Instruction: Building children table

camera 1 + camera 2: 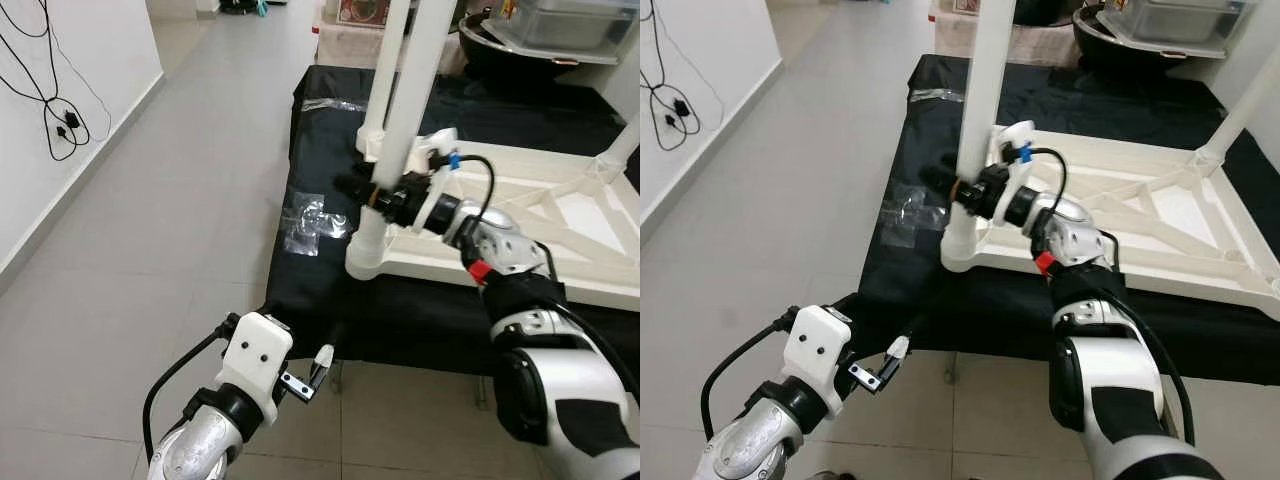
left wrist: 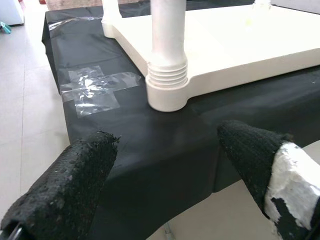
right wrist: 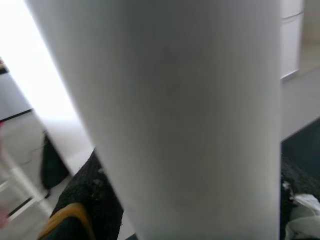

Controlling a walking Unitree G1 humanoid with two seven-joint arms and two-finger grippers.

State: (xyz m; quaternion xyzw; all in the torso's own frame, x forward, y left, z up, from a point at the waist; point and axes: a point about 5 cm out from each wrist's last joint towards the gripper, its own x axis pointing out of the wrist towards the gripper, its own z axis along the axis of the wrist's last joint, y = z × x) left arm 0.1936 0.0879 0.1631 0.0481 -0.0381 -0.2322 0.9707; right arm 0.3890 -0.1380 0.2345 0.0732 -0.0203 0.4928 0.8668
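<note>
On the black-draped worktop [image 1: 330,320] lies our upturned white tabletop [image 1: 520,225], and our right gripper [image 1: 372,192] is clamped around the near-corner leg [image 1: 400,130] standing in its socket; we judge other legs seated, this one perhaps needing tightening. Our left gripper [image 2: 165,175] hangs open just off the worktop's edge, its wrist view showing the socket's ribbed collar [image 2: 167,80] and clear tape [image 2: 92,90].

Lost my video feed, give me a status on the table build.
Right gripper clamped on the near table leg, leg seated in the upturned tabletop. Left gripper open, low off the bench corner. Nothing blocking.
</note>
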